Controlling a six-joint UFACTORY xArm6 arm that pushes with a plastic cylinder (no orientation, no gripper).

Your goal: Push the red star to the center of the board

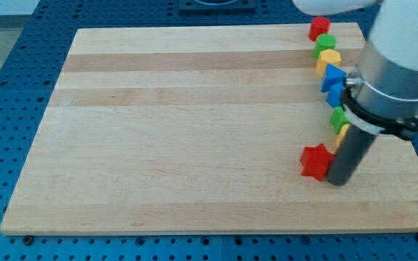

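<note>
I have no fingers to open or clench, only a dark rod; my tip [338,181] rests on the board [194,130], touching the right side of the red star [316,161]. It holds nothing. The star lies in the board's lower right part, well to the right of the centre and near the bottom edge.

My rod rises nearly upright from the tip, leaning a little toward the view's right, into a black collar and a grey and white arm body that fills the upper right corner.

Behind the rod, partly hidden by it, are a yellow block [342,133] and a green block [338,117], shapes unclear. Further up along the right edge come two blue blocks [334,81], a yellow hexagon [328,59], another green block [324,43] and a red block [318,28] at the far corner. The board sits on a blue pegged bench [13,87].
</note>
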